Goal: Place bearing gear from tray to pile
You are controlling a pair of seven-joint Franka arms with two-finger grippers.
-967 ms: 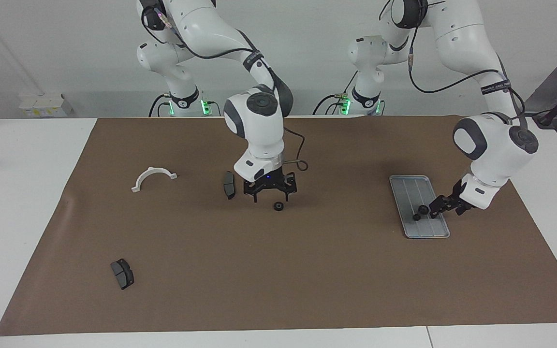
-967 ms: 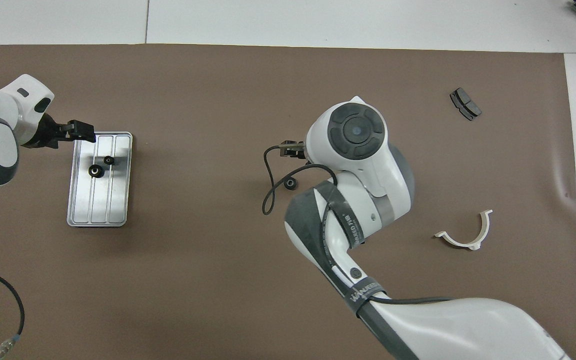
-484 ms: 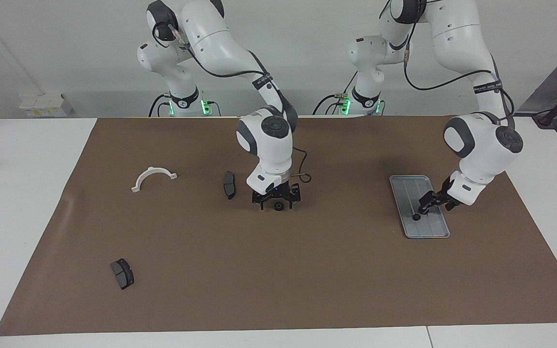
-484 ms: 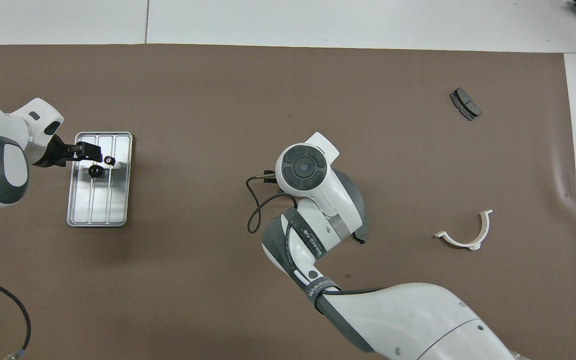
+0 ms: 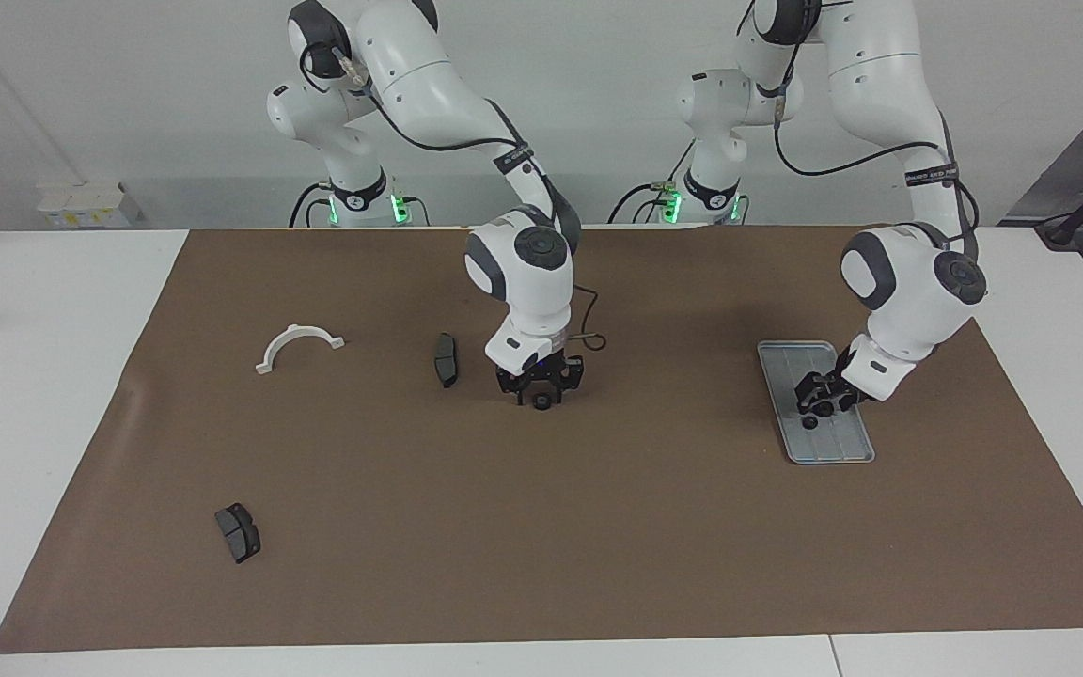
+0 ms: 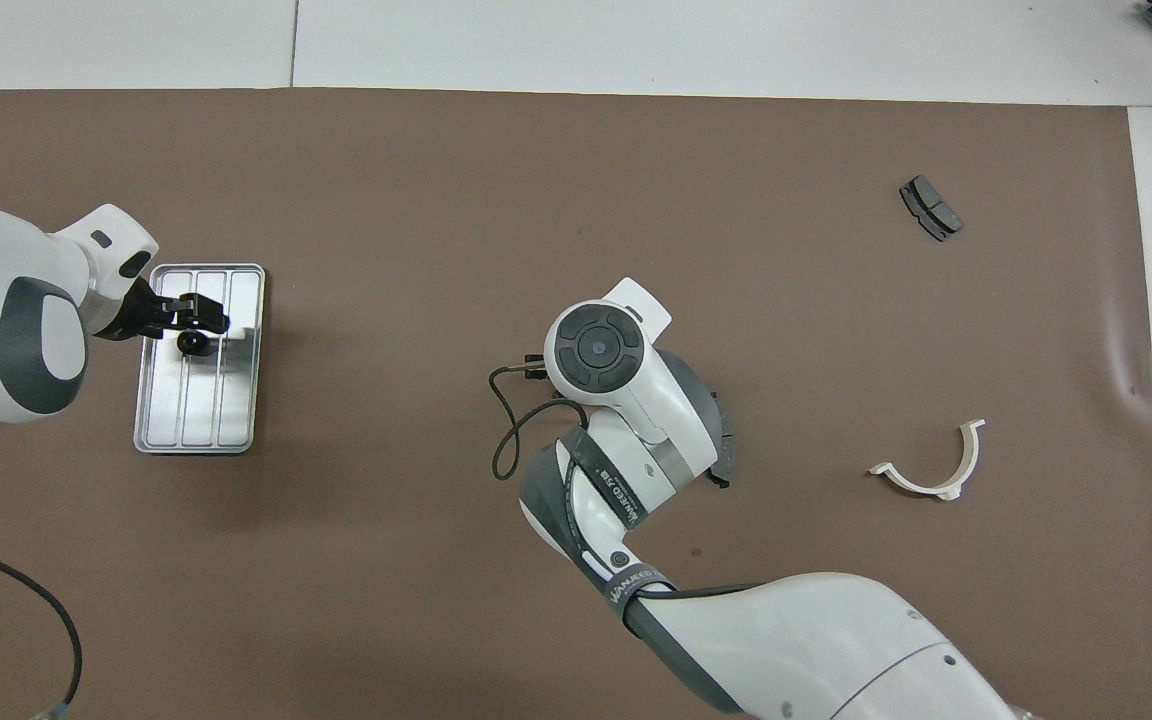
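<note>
The silver tray [image 5: 791, 362] lies on the brown mat toward the left arm's end and also shows in the overhead view [image 6: 198, 420]. Two small black gears lie in it [image 6: 194, 343]. My left gripper [image 5: 814, 402] is low over the tray [image 6: 201, 312] and covers one of the gears from above. My right gripper [image 5: 540, 390] is down at the mat's middle, open, with a finger on either side of another black gear [image 5: 540, 402]. The overhead view hides that gear under the right arm.
The pile's parts are scattered toward the right arm's end: a white half-ring bracket [image 5: 299, 346] [image 6: 931, 470], a brake pad [image 5: 446, 359] beside the right gripper, and another brake pad [image 5: 238, 532] [image 6: 931, 208] farther from the robots. A black cable [image 6: 506, 420] loops off the right hand.
My right gripper has come down around the gear on the mat. My left gripper has moved in over the tray and now covers the second gear there.
</note>
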